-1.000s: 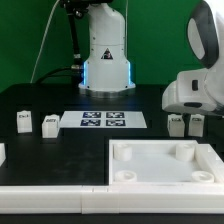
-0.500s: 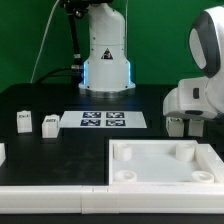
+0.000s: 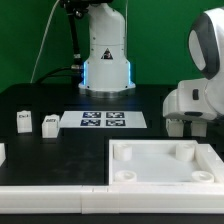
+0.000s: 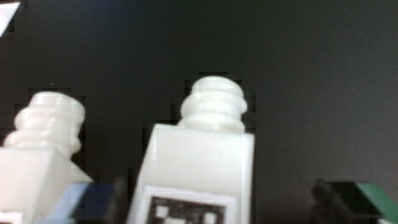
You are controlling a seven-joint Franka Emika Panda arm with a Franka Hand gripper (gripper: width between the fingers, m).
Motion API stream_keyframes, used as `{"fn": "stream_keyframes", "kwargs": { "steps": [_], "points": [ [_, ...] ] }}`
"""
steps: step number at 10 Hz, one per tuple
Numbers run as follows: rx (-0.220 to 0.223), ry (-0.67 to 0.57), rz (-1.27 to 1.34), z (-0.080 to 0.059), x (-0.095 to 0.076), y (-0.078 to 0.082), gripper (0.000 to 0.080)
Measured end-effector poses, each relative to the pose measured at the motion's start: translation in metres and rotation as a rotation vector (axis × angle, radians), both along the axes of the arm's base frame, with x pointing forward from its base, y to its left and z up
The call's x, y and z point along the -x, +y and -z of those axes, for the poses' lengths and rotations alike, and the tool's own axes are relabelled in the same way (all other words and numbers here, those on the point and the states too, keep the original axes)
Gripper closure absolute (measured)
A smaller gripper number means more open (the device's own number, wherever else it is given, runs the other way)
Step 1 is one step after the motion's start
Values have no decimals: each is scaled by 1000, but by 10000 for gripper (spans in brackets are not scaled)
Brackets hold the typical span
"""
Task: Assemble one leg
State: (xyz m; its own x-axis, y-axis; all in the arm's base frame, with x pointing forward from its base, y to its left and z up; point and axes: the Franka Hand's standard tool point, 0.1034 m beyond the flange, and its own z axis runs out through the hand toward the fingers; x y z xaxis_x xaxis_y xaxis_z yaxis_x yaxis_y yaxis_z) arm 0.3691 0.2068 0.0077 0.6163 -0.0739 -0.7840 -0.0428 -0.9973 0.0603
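Note:
In the wrist view a white leg (image 4: 199,150) with a ribbed peg on its end and a marker tag on its face stands between my gripper's (image 4: 228,200) fingers. The jaws are open; a dark gap shows between the leg and one finger (image 4: 356,195). A second leg (image 4: 39,150) stands just beside it, outside the jaws. In the exterior view my gripper (image 3: 186,125) is low over these legs at the exterior view's right and hides only their tops. Two more legs (image 3: 24,121) (image 3: 49,124) stand at the exterior view's left.
The large white tray-like piece (image 3: 165,180) lies in front. The marker board (image 3: 103,121) lies in the middle of the black table. A white part (image 3: 2,153) sits at the left edge, and the robot base (image 3: 105,60) stands at the back.
My gripper has come down over the two legs at the exterior view's right, which showed in front of it a second ago and now have only their tops covered by the hand.

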Motion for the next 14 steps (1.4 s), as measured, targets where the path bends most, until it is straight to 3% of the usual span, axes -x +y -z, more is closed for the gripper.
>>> {"fn": "stream_keyframes", "kwargs": {
  "steps": [2,9,14],
  "points": [
    [0,0,0,0,0,0,517],
    [-1,-1,0,0,0,0,516],
    [3,-28,10,-52,-20,-10,515]
  ]
}}
